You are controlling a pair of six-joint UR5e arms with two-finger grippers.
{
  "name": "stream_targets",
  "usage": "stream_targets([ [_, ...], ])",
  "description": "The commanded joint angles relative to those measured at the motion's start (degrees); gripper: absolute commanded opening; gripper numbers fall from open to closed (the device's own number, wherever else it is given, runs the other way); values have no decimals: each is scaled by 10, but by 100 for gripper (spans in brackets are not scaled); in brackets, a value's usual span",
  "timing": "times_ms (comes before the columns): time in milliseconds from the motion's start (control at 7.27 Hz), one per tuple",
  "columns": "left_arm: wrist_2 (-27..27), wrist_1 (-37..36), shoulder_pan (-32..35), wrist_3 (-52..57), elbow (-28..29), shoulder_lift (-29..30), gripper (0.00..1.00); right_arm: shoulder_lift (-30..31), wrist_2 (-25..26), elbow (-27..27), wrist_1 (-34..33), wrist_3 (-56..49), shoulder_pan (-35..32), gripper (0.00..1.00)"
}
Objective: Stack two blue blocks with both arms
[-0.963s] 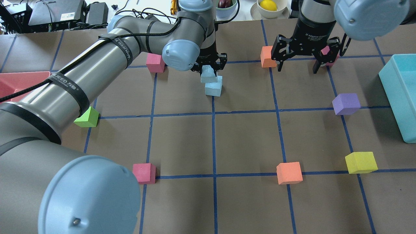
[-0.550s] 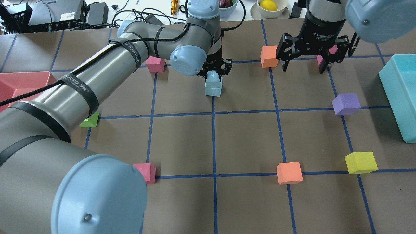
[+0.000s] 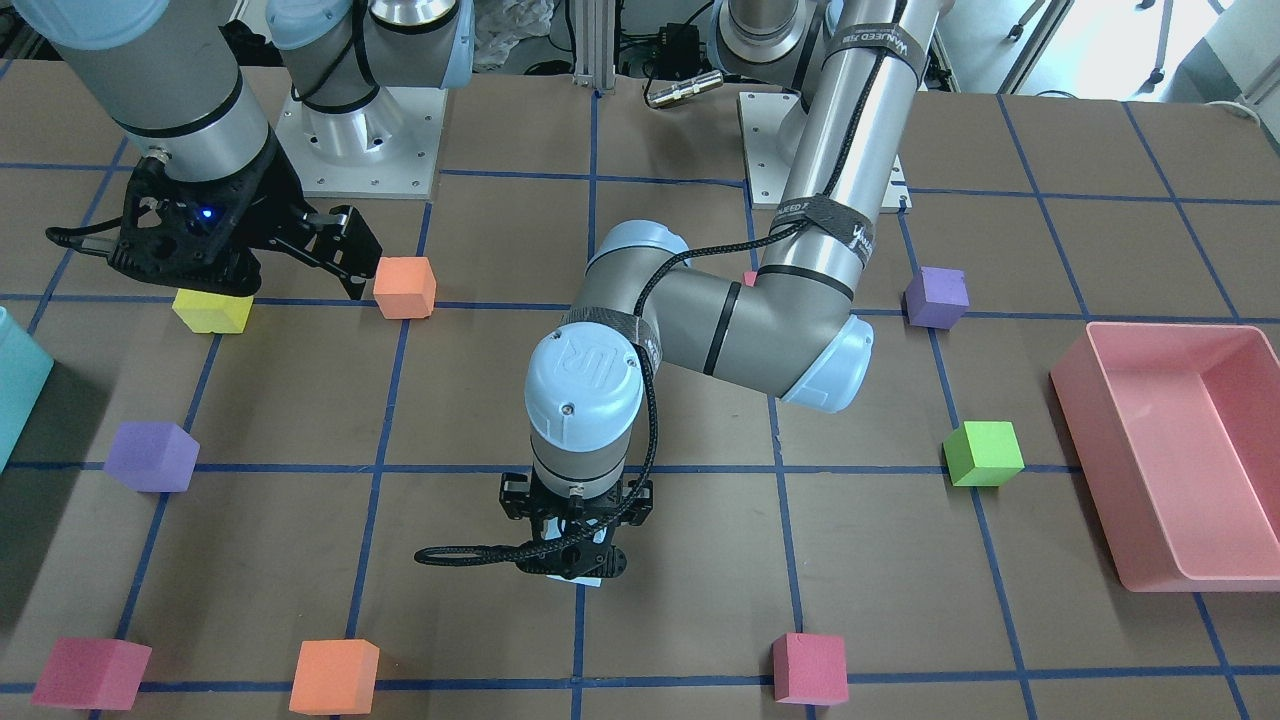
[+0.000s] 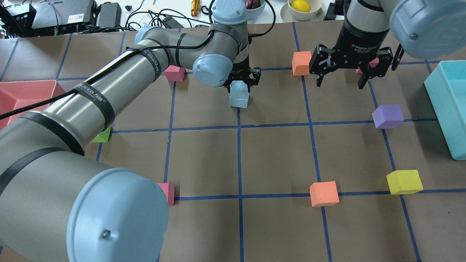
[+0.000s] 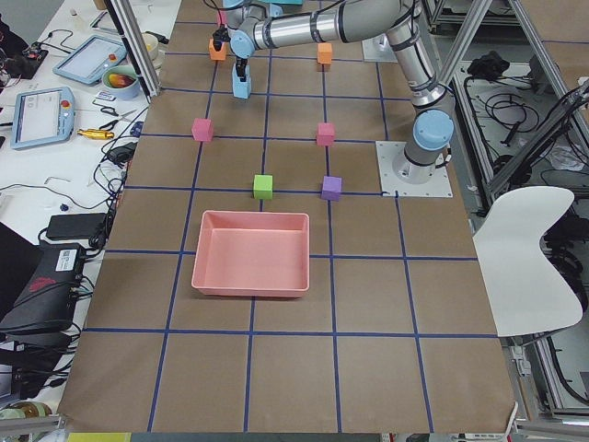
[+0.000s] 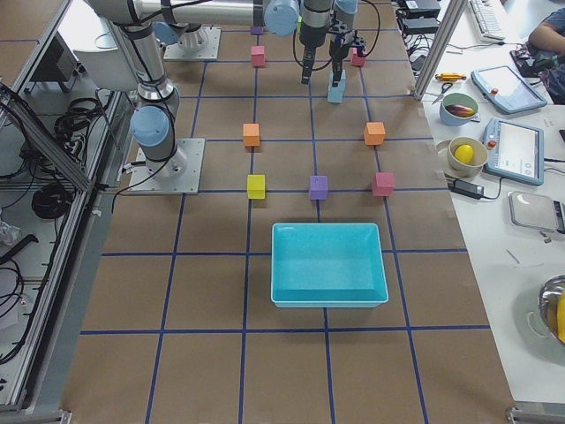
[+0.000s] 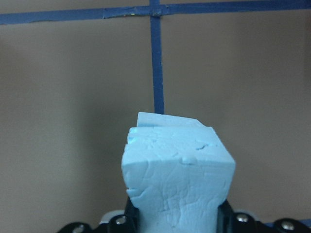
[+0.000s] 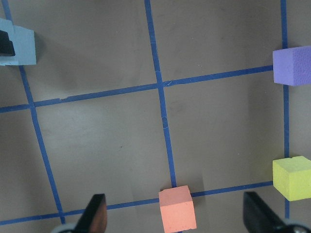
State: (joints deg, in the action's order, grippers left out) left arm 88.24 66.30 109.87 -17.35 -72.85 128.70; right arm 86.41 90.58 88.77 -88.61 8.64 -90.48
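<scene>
My left fingers (image 4: 241,84) are opening around the upper blue block (image 7: 177,177), far out at the middle of the counter (image 4: 276,160), directly over the lower blue block (image 4: 239,102). From my left wrist, only a thin far edge of the lower one peeks out behind the upper one. I cannot tell whether their faces touch. From overhead they read as one pale column with a faint seam. Seen from across the counter, my left arm (image 3: 585,400) covers nearly the whole stack.

My right fingers (image 4: 340,86) hang released and spread wide, to the right of the stack and well apart from it. They hide most of the far-right pink cube (image 4: 368,64). From overhead, my left arm cuts off the near-left pink cube (image 4: 168,192) and the green cube (image 4: 103,135), and it hides the left purple cube (image 3: 937,297).

There are two blue blocks and three pink cubes, counting the far-left pink cube (image 4: 174,72). There are two orange, the far orange cube (image 4: 301,62) and the near orange cube (image 4: 324,193). There are two purple, counting the right purple cube (image 4: 387,116), plus one green and one yellow cube (image 4: 404,182). The teal bin (image 4: 446,109) is at the right and the pink bin (image 4: 22,92) at the left, both cropped overhead.
</scene>
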Motion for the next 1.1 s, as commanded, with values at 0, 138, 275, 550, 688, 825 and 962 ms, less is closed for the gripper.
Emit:
stream_targets([
  [0, 0, 2, -3, 4, 4, -22, 100, 7, 0, 4, 31, 0, 1, 100],
  [138, 4, 30, -10, 27, 11, -52, 100, 7, -2, 0, 30, -6, 2, 100],
  [275, 11, 103, -36, 83, 18, -98, 100, 8, -1, -1, 31, -29, 2, 100],
  [550, 20, 203, -119, 183, 8, -184, 100, 10, 0, 2, 31, -31, 1, 100],
  [688, 19, 235, -165, 231, -10, -230, 100, 10, -2, 1, 28, -32, 0, 100],
  [825, 19, 240, -179, 225, -46, -278, 100, 10, -2, 0, 27, -32, 0, 100],
  [962, 19, 240, -178, 199, -102, -331, 100, 10, 0, -1, 27, -32, 1, 100],
])
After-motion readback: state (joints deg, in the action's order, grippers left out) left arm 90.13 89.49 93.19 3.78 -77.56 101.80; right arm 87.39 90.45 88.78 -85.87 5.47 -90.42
